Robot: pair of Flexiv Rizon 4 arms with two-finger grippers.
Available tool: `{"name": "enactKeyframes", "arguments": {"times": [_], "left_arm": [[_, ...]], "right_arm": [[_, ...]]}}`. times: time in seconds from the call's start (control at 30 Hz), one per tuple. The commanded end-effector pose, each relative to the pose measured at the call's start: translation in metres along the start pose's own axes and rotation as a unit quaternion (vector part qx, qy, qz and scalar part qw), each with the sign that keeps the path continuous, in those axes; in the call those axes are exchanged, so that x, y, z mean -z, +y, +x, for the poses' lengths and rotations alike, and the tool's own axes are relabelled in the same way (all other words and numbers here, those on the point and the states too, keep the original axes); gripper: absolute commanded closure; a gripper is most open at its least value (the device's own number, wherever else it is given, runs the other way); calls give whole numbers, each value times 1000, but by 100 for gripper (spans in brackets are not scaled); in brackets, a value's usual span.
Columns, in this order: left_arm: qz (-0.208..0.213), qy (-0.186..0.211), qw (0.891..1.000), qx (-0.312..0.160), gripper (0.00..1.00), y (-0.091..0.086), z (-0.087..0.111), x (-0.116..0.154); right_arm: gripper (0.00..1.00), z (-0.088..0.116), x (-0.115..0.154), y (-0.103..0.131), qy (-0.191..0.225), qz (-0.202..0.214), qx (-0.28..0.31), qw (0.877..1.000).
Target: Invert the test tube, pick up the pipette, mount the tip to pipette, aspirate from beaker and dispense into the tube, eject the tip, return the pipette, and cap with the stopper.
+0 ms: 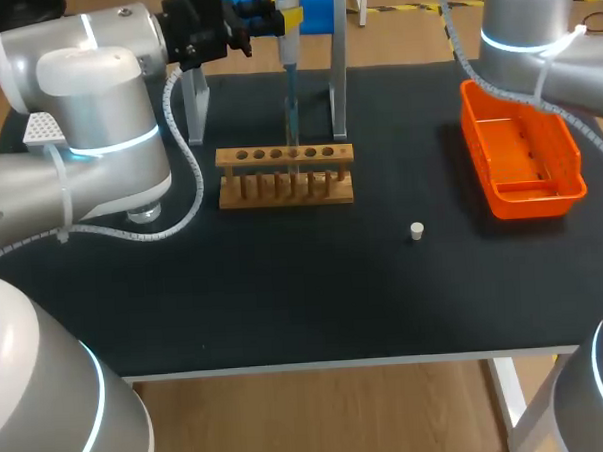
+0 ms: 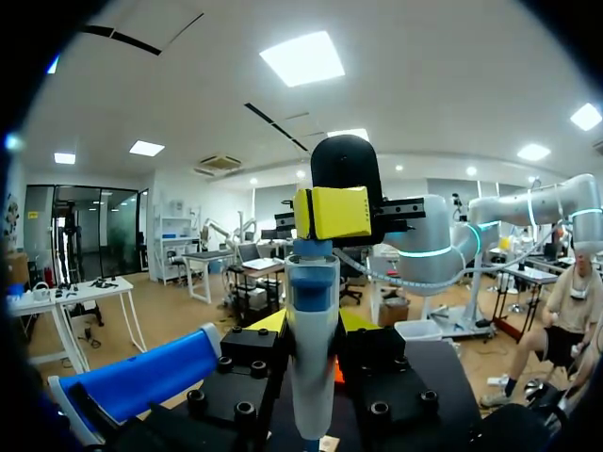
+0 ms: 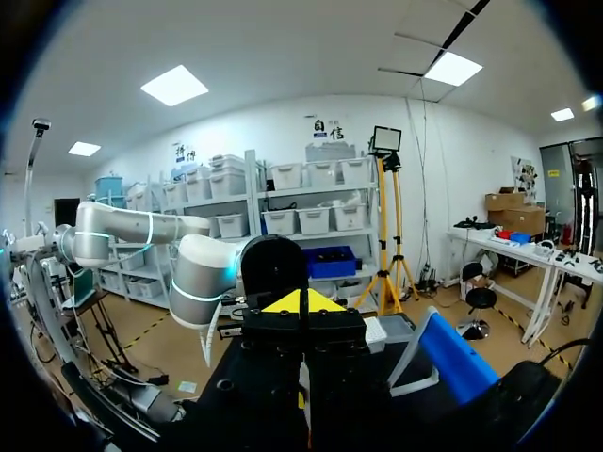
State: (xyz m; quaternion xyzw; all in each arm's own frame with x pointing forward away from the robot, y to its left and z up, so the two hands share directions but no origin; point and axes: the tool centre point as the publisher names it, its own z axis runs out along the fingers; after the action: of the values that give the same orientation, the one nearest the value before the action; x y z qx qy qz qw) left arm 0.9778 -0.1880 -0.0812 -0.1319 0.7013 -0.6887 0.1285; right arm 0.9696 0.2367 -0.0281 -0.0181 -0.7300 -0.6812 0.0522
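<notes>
The left arm came in from the left, and its pincer was clamped on the upper body of the pipette, holding it upright over the back of the counter. In the left wrist view the two yellow tips pressed the pipette's pale barrel from either side, and the right pincer's yellow tips stood above them. The pipette's thin lower end hung just above the wooden rack, over one of the middle holes. Whether a tube stood in that hole could not be told. The rack sat just in front of a grey stand with a blue bar across its top.

A small white stopper lay alone on the counter, right of the rack and nearer the front. An orange bin sat at the right side, under the right arm. The right pincer showed in both wrist views, its yellow tips closed together with nothing between them.
</notes>
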Motion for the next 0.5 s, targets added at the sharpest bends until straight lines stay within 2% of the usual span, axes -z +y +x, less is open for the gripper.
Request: {"name": "enactKeyframes", "arguments": {"times": [0.03, 0.2, 0.4, 0.47, 0.5], "left_arm": [[3, -1, 1000, -1, 100, -5, -1, -1], [3, -1, 1000, -1, 100, -5, -1, -1], [3, -1, 1000, -1, 100, -5, -1, -1], [3, -1, 1000, -1, 100, -5, -1, -1], [3, -1, 1000, -1, 100, -5, -1, -1]], "right_arm": [[100, 3, 2, -11, -3, -1, -4, 1000], [100, 2, 3, -8, -5, -4, 2, 1000], [100, 4, 14, 29, -3, -54, 29, 998], [45, 7, 22, 40, -6, -70, 37, 997], [0, 9, 26, 44, -7, -76, 38, 996]]}}
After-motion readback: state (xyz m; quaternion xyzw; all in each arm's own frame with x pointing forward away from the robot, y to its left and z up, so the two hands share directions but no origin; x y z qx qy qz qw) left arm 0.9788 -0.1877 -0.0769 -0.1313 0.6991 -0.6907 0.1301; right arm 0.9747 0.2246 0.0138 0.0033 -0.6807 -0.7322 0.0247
